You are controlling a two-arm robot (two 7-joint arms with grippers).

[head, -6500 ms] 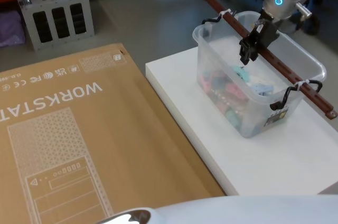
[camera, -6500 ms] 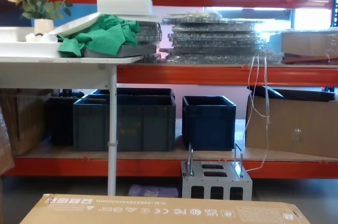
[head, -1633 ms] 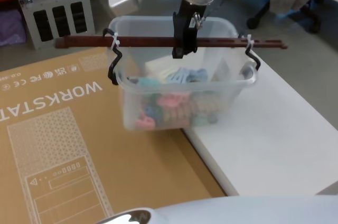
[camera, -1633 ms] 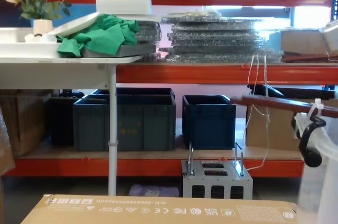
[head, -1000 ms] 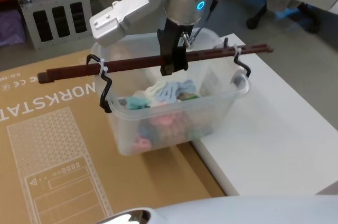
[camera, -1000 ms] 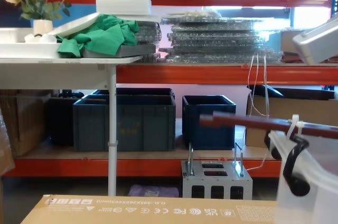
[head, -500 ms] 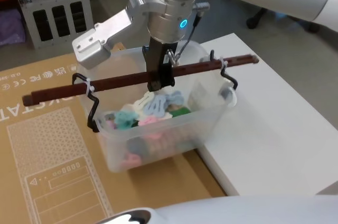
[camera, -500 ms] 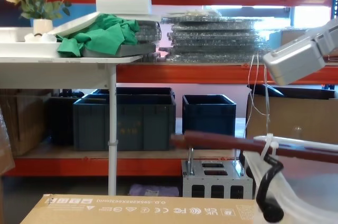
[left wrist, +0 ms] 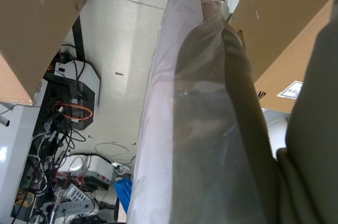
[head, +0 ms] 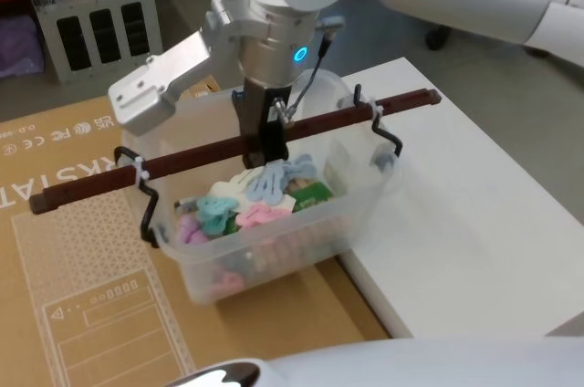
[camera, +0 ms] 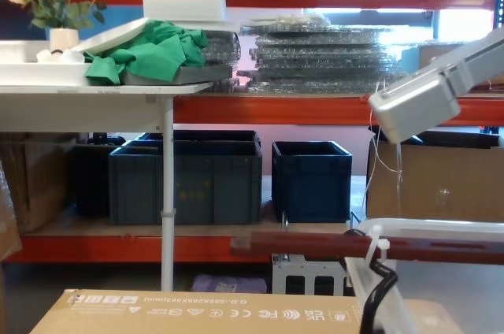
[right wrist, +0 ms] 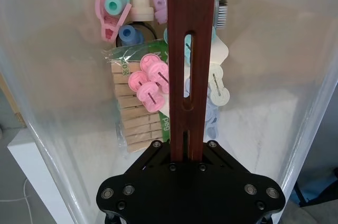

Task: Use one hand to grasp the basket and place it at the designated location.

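Swinging off the white platform (head: 474,214), the right gripper (head: 266,148), clamped on the dark-brown slotted bar (head: 182,164), lowers the clear plastic peg basket (head: 301,243) over the brown cardboard box (head: 82,314); set-down looks near.

The basket (head: 274,255), pegs (head: 265,191) inside, is above the cardboard box (head: 73,314), with the platform (head: 474,214) at its right.

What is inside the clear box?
Colourful plastic pegs and a pack of wooden pegs lie in the basket. The brown handle bar and top pegs cover whatever lies beneath.
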